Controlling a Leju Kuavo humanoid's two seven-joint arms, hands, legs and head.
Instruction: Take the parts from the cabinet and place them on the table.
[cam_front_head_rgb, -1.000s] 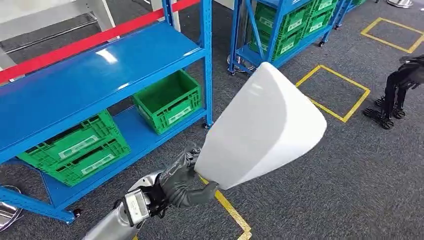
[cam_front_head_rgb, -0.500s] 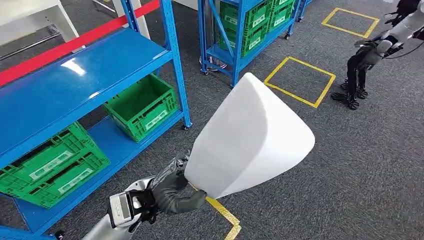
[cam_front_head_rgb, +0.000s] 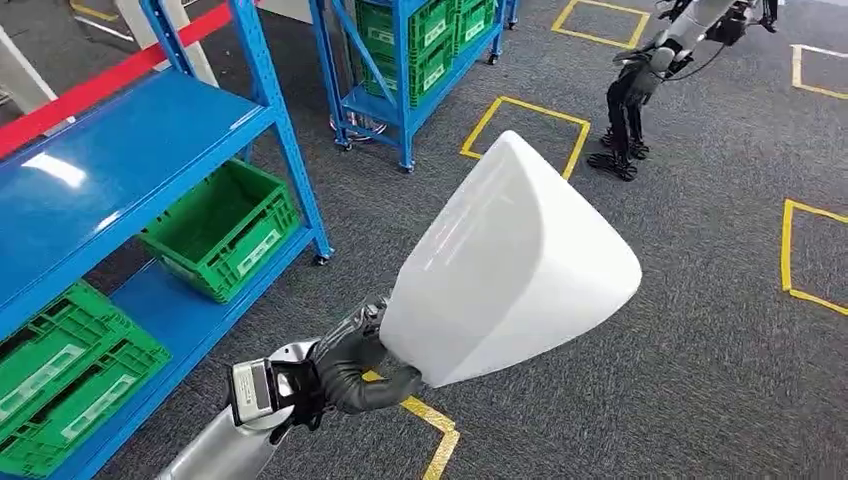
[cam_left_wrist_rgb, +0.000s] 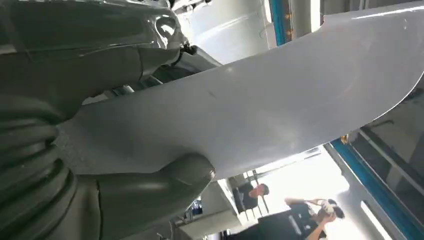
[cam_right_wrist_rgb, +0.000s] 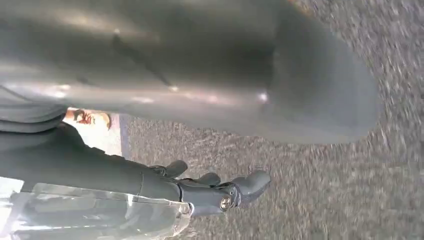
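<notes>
A large white moulded part (cam_front_head_rgb: 510, 265), rounded and wedge-shaped, is held up over the grey carpet in the head view. My left hand (cam_front_head_rgb: 350, 365) grips its lower narrow end, fingers wrapped around the edge. In the left wrist view the same white part (cam_left_wrist_rgb: 260, 105) spans the picture, with the thick grey thumb (cam_left_wrist_rgb: 165, 185) pressed against its underside. My right hand (cam_right_wrist_rgb: 215, 192) hangs over the carpet in the right wrist view, its dark fingers loosely apart and holding nothing.
A blue shelving rack (cam_front_head_rgb: 120, 160) with green crates (cam_front_head_rgb: 225, 225) stands at left. A second blue rack (cam_front_head_rgb: 400, 50) is farther back. Another robot (cam_front_head_rgb: 640, 90) stands at the back right. Yellow tape squares (cam_front_head_rgb: 525, 125) mark the carpet. People (cam_left_wrist_rgb: 300, 220) stand nearby.
The whole picture has shifted: the camera has turned, so the racks slide left and the other robot comes further into view. My left hand keeps its grip on the white part.
</notes>
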